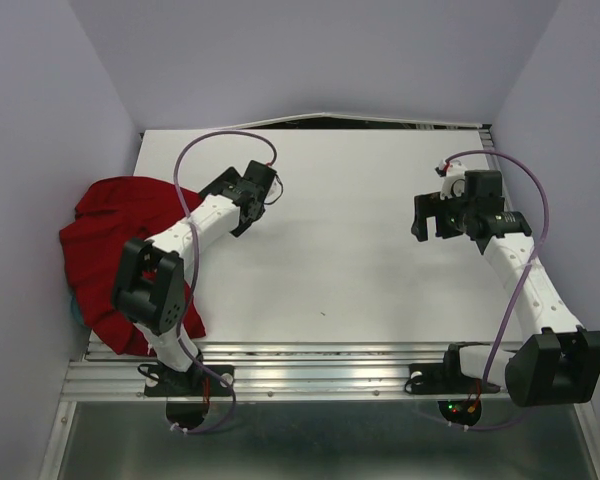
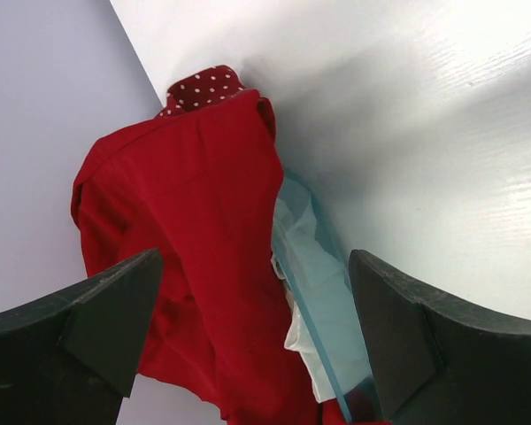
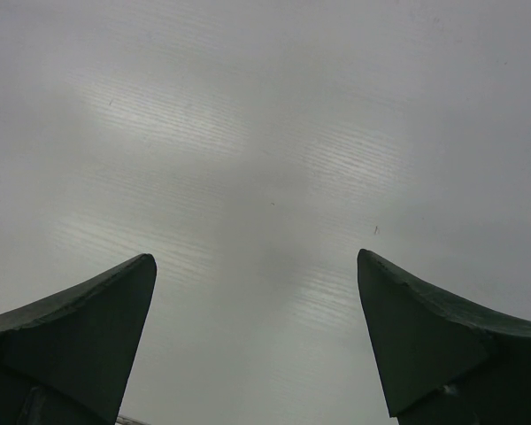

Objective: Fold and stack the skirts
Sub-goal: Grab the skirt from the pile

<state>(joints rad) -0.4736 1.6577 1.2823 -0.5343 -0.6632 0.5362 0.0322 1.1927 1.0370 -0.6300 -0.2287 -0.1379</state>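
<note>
The skirts point(image 1: 120, 255) lay heaped at the table's left edge, probably awaiting folding: red skirt point(image 2: 186, 230) uppermost, dotted skirt point(image 2: 199, 88) and white cloth point(image 2: 305, 336) showing beside it, over a teal tub point(image 2: 323, 266). The left gripper point(image 2: 255, 255) hovered near them, jaws spread, empty. The right gripper point(image 3: 257, 255) hung over the bare white table point(image 1: 350, 270), jaws spread likewise. Lavender walls point(image 1: 30, 100) enclosed the table

Plain skirt point(image 1: 105, 225) reading bright red throughout, no print. Second skirt point(image 2: 201, 88) showing dark red, carrying small white dots. Third cloth point(image 2: 305, 343) reading white. Tub point(image 2: 327, 274) showing translucent teal with a darker teal rim. Worktop point(image 1: 360, 260) glaring white, faint fine lines showing in the wrist views. Walls point(image 1: 40, 120) reading pale lavender. Arms point(image 1: 195, 232) showing white links and black joints; cables point(image 1: 225, 133) looking purple; jaws looking black
</note>
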